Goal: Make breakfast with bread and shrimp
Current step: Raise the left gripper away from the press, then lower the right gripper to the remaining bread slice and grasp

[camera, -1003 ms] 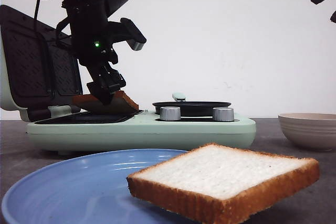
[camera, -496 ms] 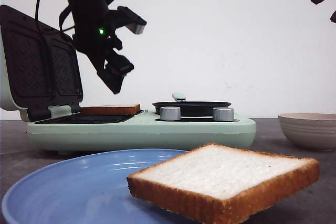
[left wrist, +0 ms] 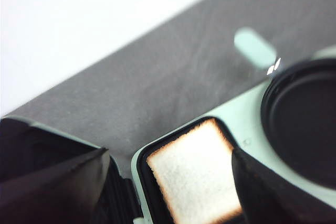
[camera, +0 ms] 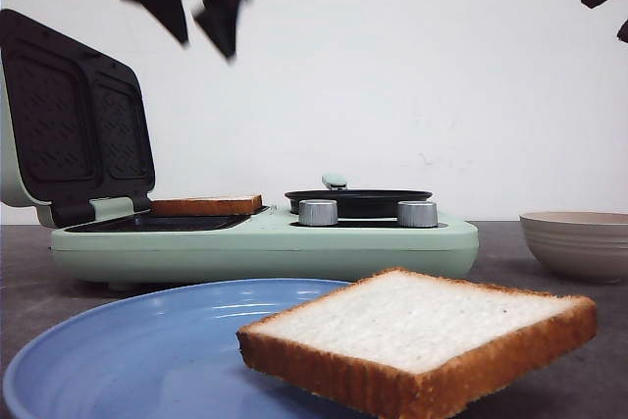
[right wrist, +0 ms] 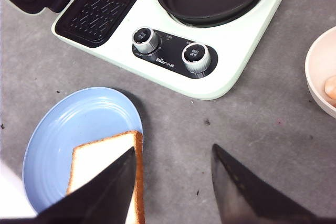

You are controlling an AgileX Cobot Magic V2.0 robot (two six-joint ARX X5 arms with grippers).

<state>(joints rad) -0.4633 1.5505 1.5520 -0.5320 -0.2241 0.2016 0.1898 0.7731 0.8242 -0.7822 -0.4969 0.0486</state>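
Nearest the front camera, we see 1 slice of bread point(camera: 417, 340) lying flat on the right part of a blue plate point(camera: 147, 350), its far corner hanging past the rim. The plate sits on the dark grey bench point(camera: 549, 380). Our right end effector point(right wrist: 170, 182) hangs above this spot with its 2 fingers spread and nothing between them; its wrist view shows the same slice and plate below.

Behind the plate stands a pale green breakfast maker point(camera: 265, 242). 2 silver knobs point(camera: 318, 212) face us on its front edge, and a shallow black pan point(camera: 358, 201) rests on its right half. On its left half the 2nd slice of bread point(camera: 206, 205) lies flat in the grill compartment next to the pan; the other grill compartment point(right wrist: 97, 17) shows bare ribbed metal. The dark lid point(camera: 74, 115) stands upright at the left, open.

At the right edge of the bench, well apart from the maker, sits a beige bowl point(camera: 579, 242). From the right wrist view we make out 1 pinkish piece of shrimp point(right wrist: 331, 87) inside it, mostly cut off by the frame.

High above the grill, our left end effector point(camera: 201, 12) appears blurred, fingers parted and holding nothing; its wrist view looks down on the slice in the grill between the 2 dark fingertips point(left wrist: 262, 192).
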